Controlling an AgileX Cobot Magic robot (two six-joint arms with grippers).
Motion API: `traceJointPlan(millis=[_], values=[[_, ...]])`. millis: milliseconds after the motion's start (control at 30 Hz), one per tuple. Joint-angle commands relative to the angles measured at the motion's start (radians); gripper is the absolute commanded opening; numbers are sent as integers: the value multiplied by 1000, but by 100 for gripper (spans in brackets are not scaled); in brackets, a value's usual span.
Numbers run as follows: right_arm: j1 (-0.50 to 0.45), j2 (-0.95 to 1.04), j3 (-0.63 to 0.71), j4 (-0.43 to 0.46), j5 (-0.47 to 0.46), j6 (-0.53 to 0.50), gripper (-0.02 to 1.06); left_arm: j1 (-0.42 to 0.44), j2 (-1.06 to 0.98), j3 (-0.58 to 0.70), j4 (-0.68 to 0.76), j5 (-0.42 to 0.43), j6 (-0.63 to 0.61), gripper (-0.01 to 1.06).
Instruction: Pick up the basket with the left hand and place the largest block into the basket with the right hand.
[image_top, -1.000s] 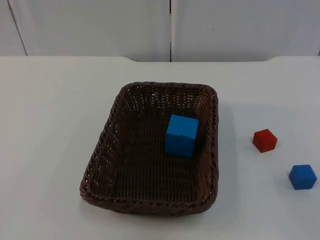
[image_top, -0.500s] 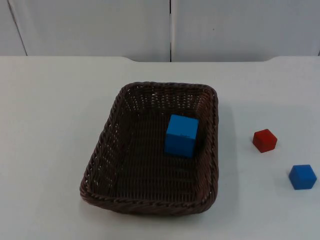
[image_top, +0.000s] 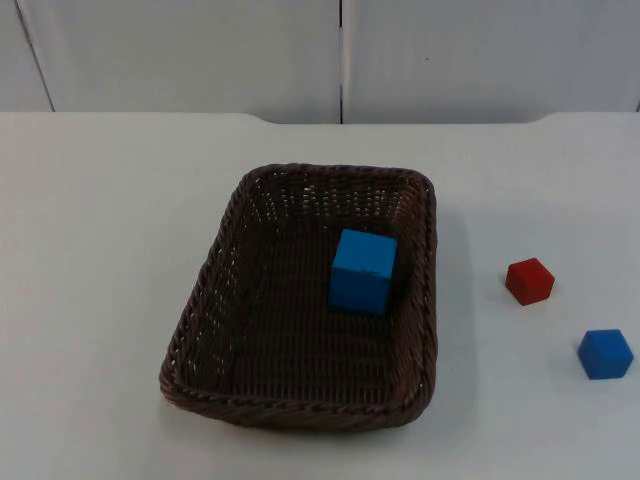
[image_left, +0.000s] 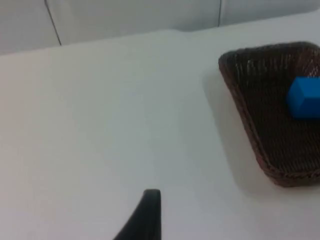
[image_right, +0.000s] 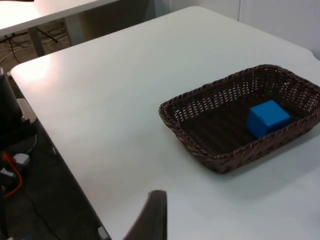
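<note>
A dark brown wicker basket (image_top: 290, 408) rests on the white table, mid-picture in the top view. Inside it, against its right wall, stands the largest block, a big blue cube (image_top: 363, 270). The left wrist view takes in the basket (image_left: 241, 102) and the cube (image_left: 305, 97) from a distance; my left gripper (image_left: 147, 217) moves over bare table well away from the basket. My right gripper (image_right: 152, 215) waits back from the basket (image_right: 200, 149) and the cube (image_right: 267, 118), over the table near its edge. Neither gripper touches anything.
A small red block (image_top: 529, 281) and a small blue block (image_top: 605, 353) lie on the table right of the basket. The grey partition wall (image_top: 340, 55) closes the far side. In the right wrist view the table edge (image_right: 55, 150) drops to the floor.
</note>
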Motion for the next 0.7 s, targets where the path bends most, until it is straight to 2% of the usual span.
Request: traceJointPlan(millis=[0,367,667], values=[[0,-4,6,0,1,3,83,1,-4,6,8,-1,-16,93],[0,-4,26,-35,83,4,83,1,-4,22,46,18,-71,93],[0,-4,29,-37,89,10,83,1,-4,22,46,18,-71,93]])
